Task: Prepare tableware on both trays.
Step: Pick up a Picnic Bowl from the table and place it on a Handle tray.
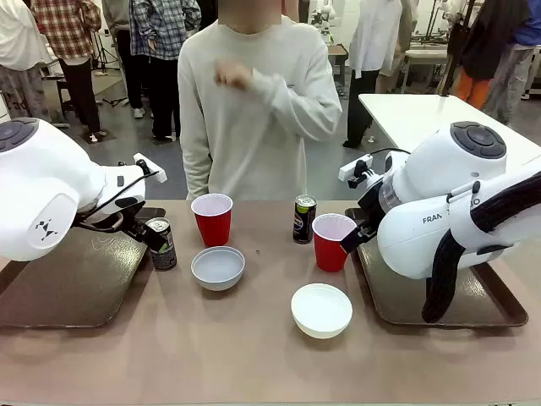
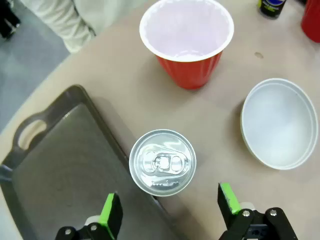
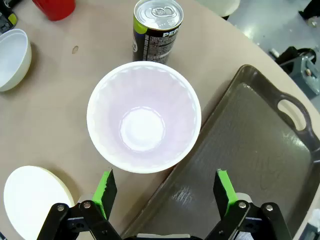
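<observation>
Tan table.

Left tray sits at the left edge. The left gripper is spread wide and holds nothing, pads beside the left can. That can stands on the table just beside the tray's rim.

Then, all on the table:
- left cup
- left bowl, nearer the robot
- right can
- right bowl

The right gripper is also spread wide, grasping nothing, beside the right cup. The cup is upright on the table just beside the right tray.

A person stands at the far side, one hand raised. Behind: grey floor, bystanders, a white table.
</observation>
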You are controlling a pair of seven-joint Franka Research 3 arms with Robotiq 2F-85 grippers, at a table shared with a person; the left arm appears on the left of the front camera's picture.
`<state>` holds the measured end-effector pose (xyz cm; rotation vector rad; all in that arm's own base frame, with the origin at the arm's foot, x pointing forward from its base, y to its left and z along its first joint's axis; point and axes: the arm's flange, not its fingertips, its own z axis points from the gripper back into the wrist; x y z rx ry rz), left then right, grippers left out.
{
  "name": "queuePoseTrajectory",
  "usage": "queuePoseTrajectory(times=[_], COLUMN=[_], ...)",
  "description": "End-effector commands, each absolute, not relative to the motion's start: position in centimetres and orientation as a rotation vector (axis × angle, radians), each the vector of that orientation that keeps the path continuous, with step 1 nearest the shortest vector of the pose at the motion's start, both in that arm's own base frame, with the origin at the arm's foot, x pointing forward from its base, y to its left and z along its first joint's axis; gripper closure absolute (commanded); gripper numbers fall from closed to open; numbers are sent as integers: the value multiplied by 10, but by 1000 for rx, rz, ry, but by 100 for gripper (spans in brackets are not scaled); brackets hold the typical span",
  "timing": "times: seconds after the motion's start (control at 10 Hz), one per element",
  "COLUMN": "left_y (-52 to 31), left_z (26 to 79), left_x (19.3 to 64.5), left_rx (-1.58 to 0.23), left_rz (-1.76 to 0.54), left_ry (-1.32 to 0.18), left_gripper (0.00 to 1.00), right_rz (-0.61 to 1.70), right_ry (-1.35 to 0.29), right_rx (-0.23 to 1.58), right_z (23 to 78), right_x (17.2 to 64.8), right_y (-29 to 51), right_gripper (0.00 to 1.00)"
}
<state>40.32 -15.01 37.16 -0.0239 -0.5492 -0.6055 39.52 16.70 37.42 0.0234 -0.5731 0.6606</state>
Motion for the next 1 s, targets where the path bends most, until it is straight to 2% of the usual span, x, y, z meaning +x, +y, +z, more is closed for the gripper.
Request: queuePoseTrajectory(times=[0.0, 0.9], left_y=[-150, -150], left_z=[372, 372], left_x=[403, 403], left_rx=[-24, -24], left_rz=[-606, -606], left_ry=[-549, -549], left_gripper=[0, 0], right_rz=[661, 661], right_ry=[-573, -573], right_rx=[23, 23], right_z=[374, 374], right_x=[395, 395], right_y=[167, 167], right_gripper=[0, 0])
